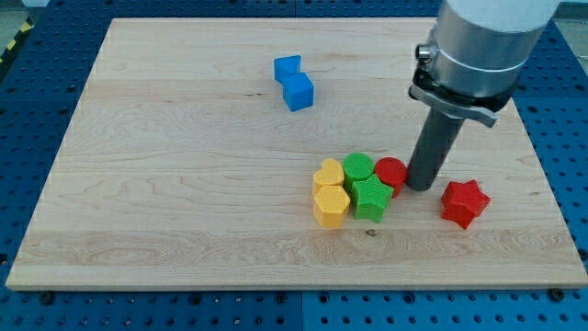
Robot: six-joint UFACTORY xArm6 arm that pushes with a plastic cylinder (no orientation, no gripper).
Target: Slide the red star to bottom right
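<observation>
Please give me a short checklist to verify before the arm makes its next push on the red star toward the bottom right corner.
1. My tip is visible: ok.
2. Red star is in view, lying apart from the other blocks: ok.
3. My tip is on the star's left, slightly above it, with a small gap: ok for a push right and down.
4. My tip is clear of the red round block: not ok, they look touching or nearly so.
5. Board toward the bottom right is free of blocks: ok.
6. Star already in the corner: not ok, board remains to its right and below.
</observation>
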